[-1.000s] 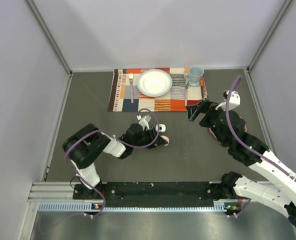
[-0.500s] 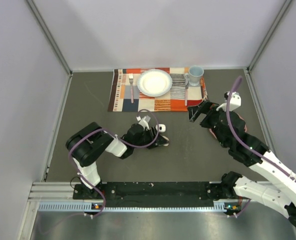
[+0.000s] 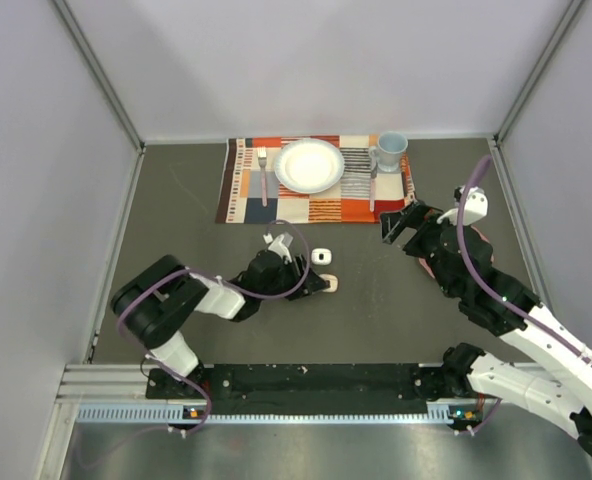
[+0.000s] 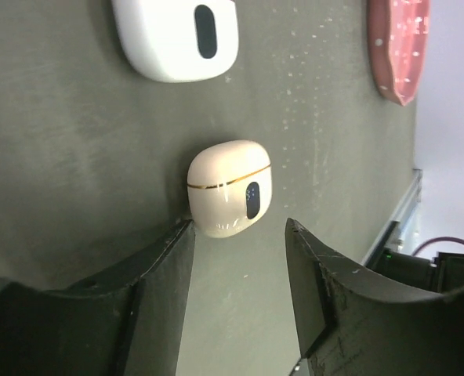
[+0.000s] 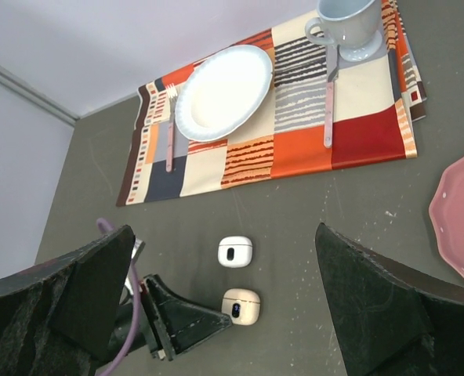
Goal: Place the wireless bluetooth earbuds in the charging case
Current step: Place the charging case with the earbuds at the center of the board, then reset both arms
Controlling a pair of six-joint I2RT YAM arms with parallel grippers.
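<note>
A cream charging case (image 4: 229, 188) lies shut on the dark table, with a gold seam and a small dark oval spot. It sits just past the fingertips of my left gripper (image 4: 238, 266), which is open with nothing between its jaws. In the top view the cream case (image 3: 328, 284) lies right of the left gripper (image 3: 309, 282). A white case (image 3: 322, 257), also shut, lies just behind it. My right gripper (image 3: 401, 225) hovers open above the table to the right and looks down on both cases (image 5: 241, 306). The earbuds are out of view.
A patterned placemat (image 3: 306, 205) at the back carries a white plate (image 3: 309, 165), a fork (image 3: 263, 170), a pale blue cup (image 3: 390, 150) and a knife (image 5: 328, 106). A pink dotted plate (image 5: 459, 215) lies at the right, under my right arm.
My left gripper has opened and let go of the cream case, then drawn back to the left. The case now lies free on the table. The right arm shifted slightly.
</note>
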